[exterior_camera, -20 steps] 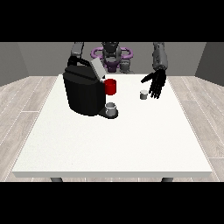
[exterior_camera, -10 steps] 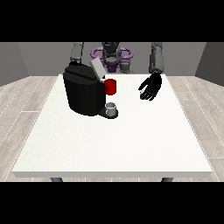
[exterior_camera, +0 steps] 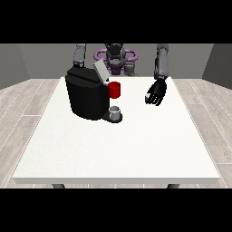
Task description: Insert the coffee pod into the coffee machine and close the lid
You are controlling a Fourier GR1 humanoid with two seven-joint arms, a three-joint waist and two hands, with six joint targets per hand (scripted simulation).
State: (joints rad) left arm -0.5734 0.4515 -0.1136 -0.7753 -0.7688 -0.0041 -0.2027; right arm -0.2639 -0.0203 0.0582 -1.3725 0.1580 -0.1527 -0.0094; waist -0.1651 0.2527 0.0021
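**Hand at the view's right hanging over the table, fingers curling**

Hanging above the white table [exterior_camera: 113,149], well apart from the black coffee machine [exterior_camera: 87,97]: the hand at the view's right [exterior_camera: 156,94], with fingers bending inward and downward. Holding the coffee pod inside the curl, the pod itself showing at the fingertips. Standing at the table's far left part, the machine, with its grey lid [exterior_camera: 101,71] tilting up and open. Sitting at the machine's front, a red part [exterior_camera: 115,89], and just below it a small grey cup [exterior_camera: 115,111] on the base. Hiding behind the machine, the other arm; its hand not showing.
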